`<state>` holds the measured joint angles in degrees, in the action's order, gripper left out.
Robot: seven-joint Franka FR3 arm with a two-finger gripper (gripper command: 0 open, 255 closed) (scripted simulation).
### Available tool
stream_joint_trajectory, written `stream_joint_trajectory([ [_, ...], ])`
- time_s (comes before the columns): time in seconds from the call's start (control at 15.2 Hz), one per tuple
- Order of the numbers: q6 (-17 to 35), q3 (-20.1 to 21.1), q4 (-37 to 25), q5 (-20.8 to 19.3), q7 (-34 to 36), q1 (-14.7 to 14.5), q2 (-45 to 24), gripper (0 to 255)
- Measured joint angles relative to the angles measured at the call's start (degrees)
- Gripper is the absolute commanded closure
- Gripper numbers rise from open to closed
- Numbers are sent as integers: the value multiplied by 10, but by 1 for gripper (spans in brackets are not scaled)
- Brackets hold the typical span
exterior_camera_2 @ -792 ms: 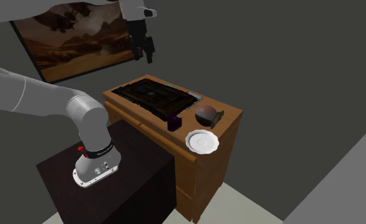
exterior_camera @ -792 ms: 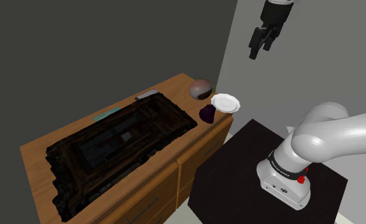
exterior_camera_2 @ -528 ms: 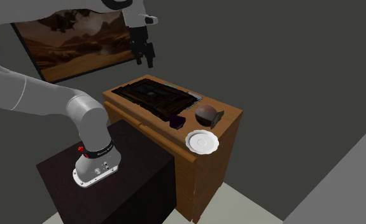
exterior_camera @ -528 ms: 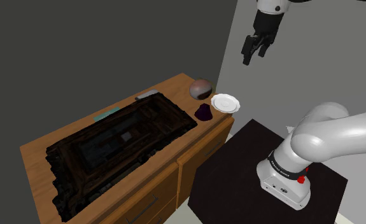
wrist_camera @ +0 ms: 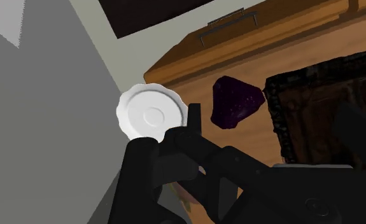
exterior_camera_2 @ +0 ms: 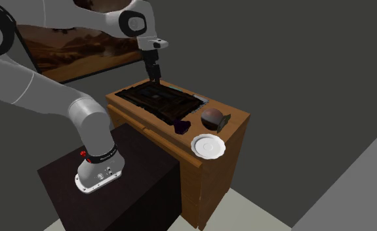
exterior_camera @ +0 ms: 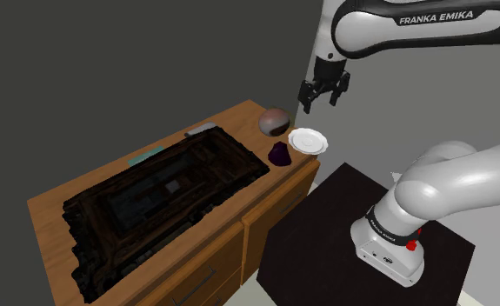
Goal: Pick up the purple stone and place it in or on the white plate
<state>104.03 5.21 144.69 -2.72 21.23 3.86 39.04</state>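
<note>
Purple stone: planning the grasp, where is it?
In the shoulder view the stone sits at the dresser's right end, between the white plate and the dark tray.

Dim, even light lies over every view, the white plate (exterior_camera: 308, 140) a bright spot, while the dark tray (exterior_camera: 161, 196) on the wooden cabinet (exterior_camera: 239, 122) reads nearly black, its detail perhaps lost.

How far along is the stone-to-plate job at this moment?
Done: nothing yet; the purple stone lies on the dresser beside the white plate, which is bare. In hand: the gripper hovers open above the dresser, holding nothing. Left: descend, grasp the stone, lift it, set it on the plate.
</note>
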Motion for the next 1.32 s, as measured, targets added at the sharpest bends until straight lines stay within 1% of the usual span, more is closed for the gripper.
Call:
stream_joint_trajectory([
  [0.13, 39, 11, 16, 2, 41, 11, -27, 0],
  [0.46, 139, 48, 35, 8, 157, 36, -120, 0],
  [0.79, 219, 79, 16, -5, 276, 63, -232, 0],
  [0.99, 268, 86, 4, -26, 347, 82, -302, 0],
  [1.19, 313, 88, -12, -52, 424, 94, -373, 0],
  [1.32, 340, 86, -32, -73, 479, 97, -428, 0],
])
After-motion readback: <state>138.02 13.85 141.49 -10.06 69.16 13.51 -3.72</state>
